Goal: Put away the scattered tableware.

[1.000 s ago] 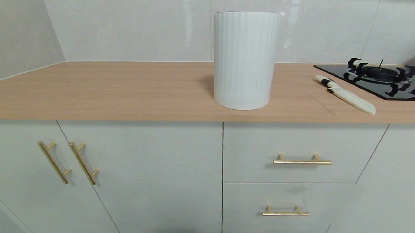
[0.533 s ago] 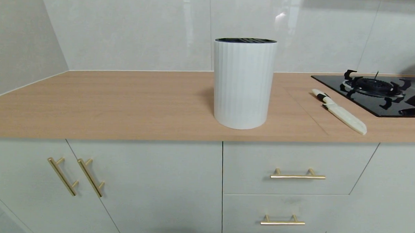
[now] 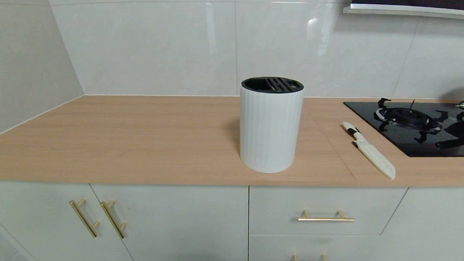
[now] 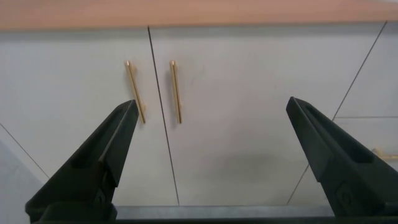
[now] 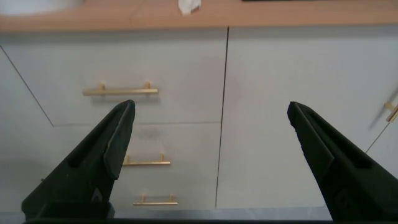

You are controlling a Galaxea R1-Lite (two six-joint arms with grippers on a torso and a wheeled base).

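A white ribbed holder (image 3: 270, 128) stands upright on the wooden bench (image 3: 139, 139), near its front edge, with its black slotted top in view. To the holder's right, well apart from it, a knife (image 3: 368, 150) lies flat on the bench, its pale blade pointing toward the front edge and its black-banded handle pointing back. Farther right of the holder, just beyond the knife, a black hob (image 3: 413, 125) is set into the bench. Below the holder and to its left are two doors (image 3: 167, 225) with gold handles. Below it and to its right are drawers (image 3: 321, 214).

The left hand (image 4: 210, 106) faces those doors, fingers spread wide with nothing between them. The right hand (image 5: 210, 107) faces the drawers, likewise wide apart and empty.
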